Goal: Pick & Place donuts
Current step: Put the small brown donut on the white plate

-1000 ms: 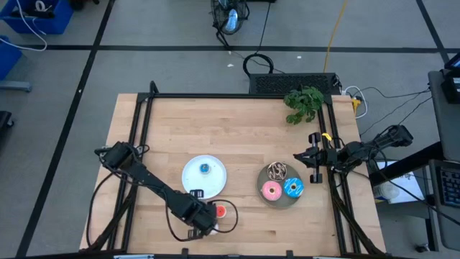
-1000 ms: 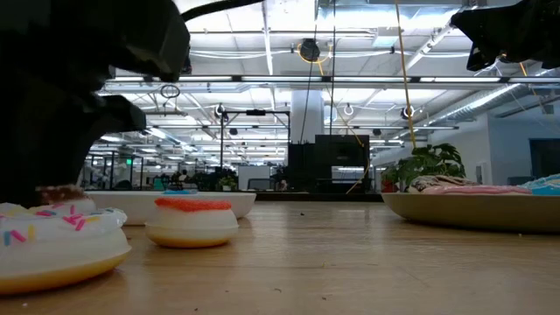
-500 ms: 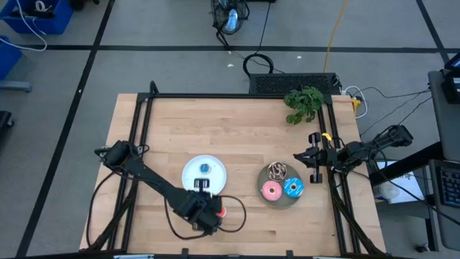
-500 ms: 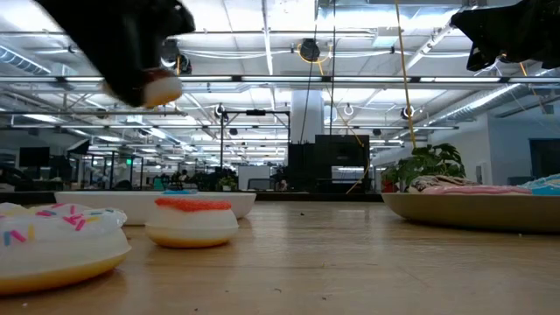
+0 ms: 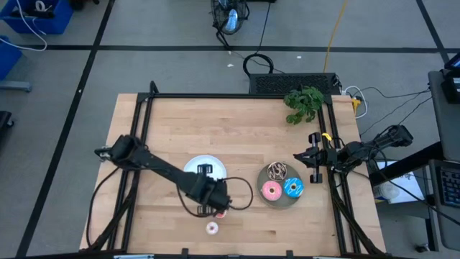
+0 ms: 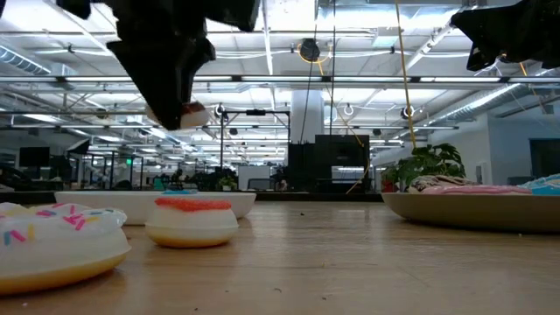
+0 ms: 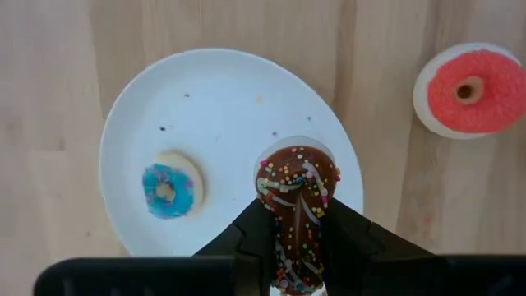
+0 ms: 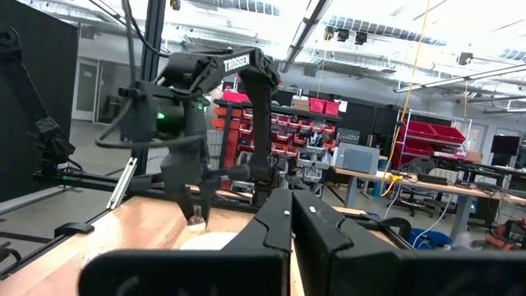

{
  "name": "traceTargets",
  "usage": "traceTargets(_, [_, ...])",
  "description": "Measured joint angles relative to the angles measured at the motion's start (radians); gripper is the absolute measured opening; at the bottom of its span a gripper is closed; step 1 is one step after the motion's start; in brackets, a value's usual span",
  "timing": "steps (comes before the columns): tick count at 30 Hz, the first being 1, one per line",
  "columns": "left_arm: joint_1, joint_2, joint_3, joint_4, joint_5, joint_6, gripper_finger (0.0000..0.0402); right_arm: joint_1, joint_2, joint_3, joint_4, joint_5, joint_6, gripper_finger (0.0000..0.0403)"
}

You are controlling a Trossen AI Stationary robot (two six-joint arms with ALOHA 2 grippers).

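My left gripper (image 5: 209, 198) (image 7: 296, 210) hangs over the near rim of the white plate (image 5: 195, 167) (image 7: 222, 99), shut on the tiny brown sprinkled donut (image 7: 294, 182) (image 6: 189, 115). A tiny blue donut (image 7: 171, 190) lies on that plate. The red-orange donut (image 7: 468, 89) (image 6: 192, 219) and the whitish-pink one (image 5: 212, 228) (image 6: 52, 245) lie flat on the table. The pink (image 5: 272, 191), blue (image 5: 293, 188) and speckled (image 5: 277, 170) donuts sit on the grey plate (image 5: 282, 202). My right gripper (image 5: 313, 167) (image 8: 292, 215) waits shut at the right edge. My left gripper pinches the brown donut between its two fingers (image 7: 256, 224), one on each side of the ring's rim (image 7: 271, 197). The fingers come from above, pointing down. The donut is lifted clear, its sprinkled top turned toward the wrist camera, above the white plate's near part.
A green plant sprig (image 5: 303, 102) lies at the far right corner. Black frame rails (image 5: 144, 122) run along the left, far and right sides. Bare wood lies between the two plates and across the far half of the table.
My left gripper has risen from the table near the near edge with the brown donut, lifting it clear, and moved toward the far edge and slightly right, over the white plate's near rim. The whitish-pink donut it had covered now shows from above.
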State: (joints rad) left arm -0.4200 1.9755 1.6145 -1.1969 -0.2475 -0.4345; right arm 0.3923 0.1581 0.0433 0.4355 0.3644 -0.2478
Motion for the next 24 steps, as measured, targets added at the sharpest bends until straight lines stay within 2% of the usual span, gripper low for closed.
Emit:
traceTargets(6, [0.077, 0.000, -0.052, 0.104, 0.020, 0.054, 0.0078, 0.000, 0.000, 0.000, 0.000, 0.000, 0.000, 0.0000])
traceTargets(11, [0.142, 0.000, -0.153, 0.170, 0.052, 0.071, 0.0078, 0.000, 0.000, 0.000, 0.000, 0.000, 0.000, 0.0000])
traceTargets(18, [0.178, 0.001, -0.227, 0.316, 0.105, 0.181, 0.0080, 0.000, 0.000, 0.000, -0.003, 0.000, -0.002, 0.0000])
traceTargets(21, [0.173, 0.001, -0.227, 0.339, 0.110, 0.216, 0.0093, 0.000, 0.000, 0.000, -0.003, 0.000, -0.002, 0.0000])
traceTargets(24, [0.159, 0.001, -0.227, 0.335, 0.118, 0.252, 0.0126, 0.000, 0.000, 0.000, -0.004, 0.000, -0.002, 0.0000])
